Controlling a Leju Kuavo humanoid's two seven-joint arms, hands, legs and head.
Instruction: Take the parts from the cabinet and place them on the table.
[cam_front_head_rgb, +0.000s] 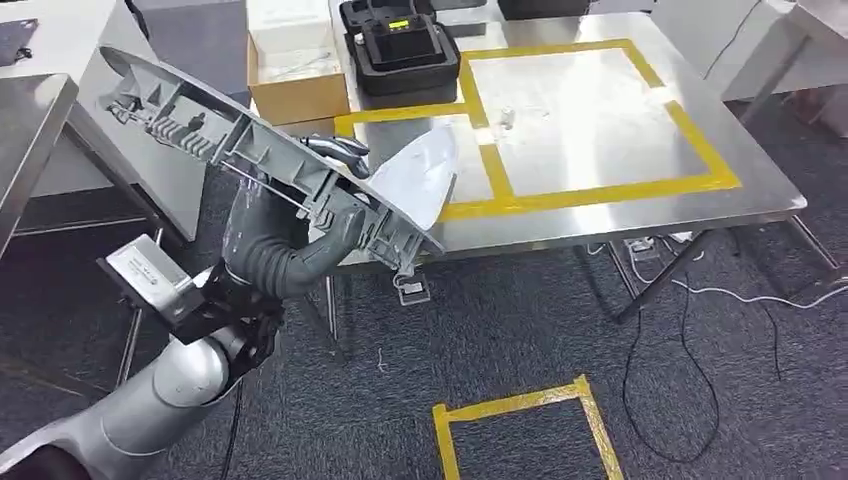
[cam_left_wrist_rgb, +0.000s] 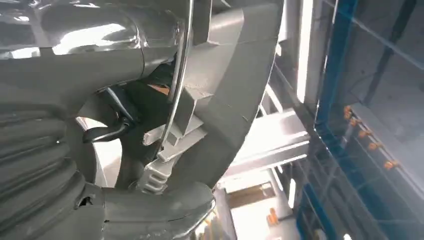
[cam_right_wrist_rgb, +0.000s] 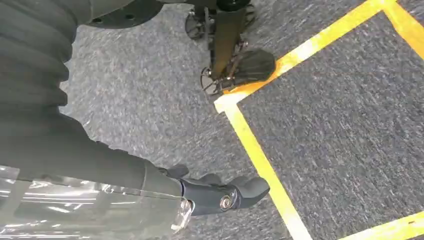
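Far left in the head view, the left hand (cam_front_head_rgb: 335, 190) is raised in front of the robot, its fingers (cam_front_head_rgb: 340, 150) wrapped over the middle of a long grey part (cam_front_head_rgb: 250, 150), a ribbed plastic trim piece. The part is carried in the air, not yet set down: its long axis slants from an end up and out to the left of the fingers, over a side bench (cam_front_head_rgb: 30, 130), down to the grey end just right of the fingers, which overhangs the near edge of the table (cam_front_head_rgb: 760, 190). In the left wrist view the thumb (cam_left_wrist_rgb: 150, 210) presses under the part's rim (cam_left_wrist_rgb: 225, 100), so the grip looks firm. Right of and beyond the fingers lies the steel tabletop with its yellow tape squares (cam_front_head_rgb: 590, 110); the open squares are where I judge the part should go, reached by carrying it further right and forward and levelling it. Just beyond the fingers a cardboard box (cam_front_head_rgb: 295, 95) holds a white foam block (cam_front_head_rgb: 288, 25), and beside it an open black case (cam_front_head_rgb: 405, 55) holds a device with a lit screen. The right hand (cam_right_wrist_rgb: 220, 192) hangs over the carpet near floor tape (cam_right_wrist_rgb: 260, 160), fingers loosely curled with nothing in them, so the left is clearly nearer.
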